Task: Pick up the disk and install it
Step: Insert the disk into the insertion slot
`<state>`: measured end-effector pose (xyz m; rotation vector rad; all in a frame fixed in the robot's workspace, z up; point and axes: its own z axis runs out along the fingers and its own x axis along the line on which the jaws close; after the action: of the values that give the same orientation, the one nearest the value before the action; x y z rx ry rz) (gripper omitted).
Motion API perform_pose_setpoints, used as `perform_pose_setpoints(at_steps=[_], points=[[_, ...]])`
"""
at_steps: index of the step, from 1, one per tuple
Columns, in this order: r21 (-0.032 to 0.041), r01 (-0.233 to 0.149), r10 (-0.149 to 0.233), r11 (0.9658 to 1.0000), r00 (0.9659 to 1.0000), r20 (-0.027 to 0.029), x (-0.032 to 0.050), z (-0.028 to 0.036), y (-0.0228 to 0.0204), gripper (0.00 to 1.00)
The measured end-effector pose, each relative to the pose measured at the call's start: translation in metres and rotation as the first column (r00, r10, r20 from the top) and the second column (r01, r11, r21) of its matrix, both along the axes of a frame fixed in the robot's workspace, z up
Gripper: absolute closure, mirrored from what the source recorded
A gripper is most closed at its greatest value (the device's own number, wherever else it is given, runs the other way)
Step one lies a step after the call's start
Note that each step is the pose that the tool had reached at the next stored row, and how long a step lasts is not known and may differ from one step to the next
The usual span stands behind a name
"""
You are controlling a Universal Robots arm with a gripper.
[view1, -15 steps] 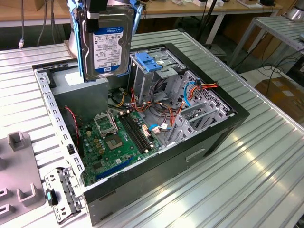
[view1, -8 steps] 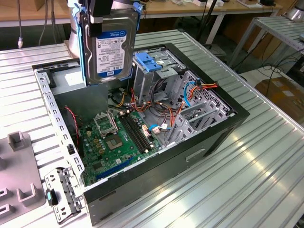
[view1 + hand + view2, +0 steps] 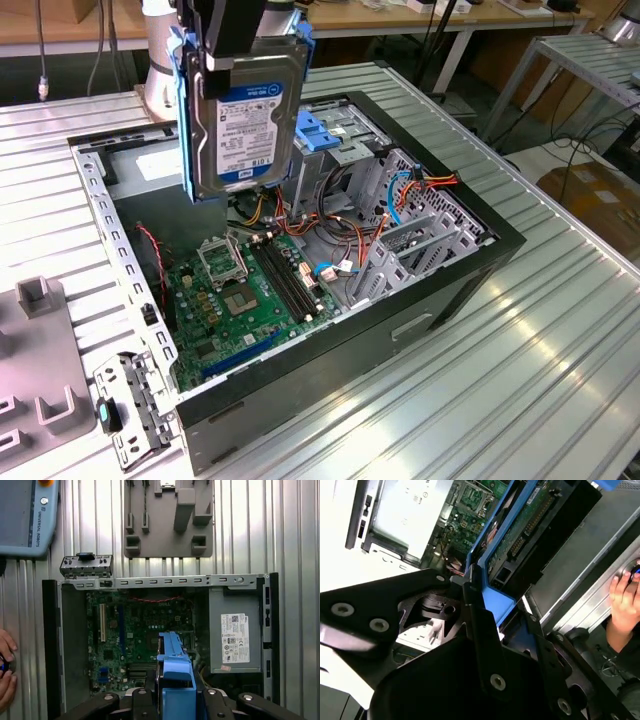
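Pickup's done: my claw (image 3: 237, 50) is clamped on the disk (image 3: 245, 125), hanging upright in the exterior view's upper middle, over the open computer case (image 3: 440, 285). It's not in any bay yet, so the install part's left.

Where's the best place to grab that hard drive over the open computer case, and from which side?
Probably pinch the disk across its two broad flat faces at the upper end, coming from above. It hangs on edge over the computer case, so those faces give flat, parallel surfaces to squeeze. The gripper holds it that way.
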<state>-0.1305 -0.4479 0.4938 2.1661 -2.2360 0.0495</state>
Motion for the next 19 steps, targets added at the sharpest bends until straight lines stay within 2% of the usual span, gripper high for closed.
perform_pose_setpoints(at_steps=[2, 3, 4, 10, 16, 19], points=[[-0.0002, 0.0, 0.0, 1.0, 1.0, -0.0001, 0.0034, -0.0004, -0.0051, 0.63], [-0.0001, 0.0, 0.0, 1.0, 1.0, -0.0001, 0.0096, -0.0006, -0.0078, 0.63], [-0.0003, 0.0, 0.0, 1.0, 1.0, -0.0001, 0.0139, -0.0007, -0.0087, 0.63], [-0.0009, 0.0, 0.0, 1.0, 1.0, -0.0001, 0.0411, -0.0017, -0.0105, 0.63], [-0.0012, 0.0, 0.0, 1.0, 1.0, -0.0001, 0.0728, -0.0029, -0.0119, 0.63], [-0.0014, 0.0, 0.0, 1.0, 1.0, -0.0002, 0.0759, -0.0035, -0.0157, 0.63]])
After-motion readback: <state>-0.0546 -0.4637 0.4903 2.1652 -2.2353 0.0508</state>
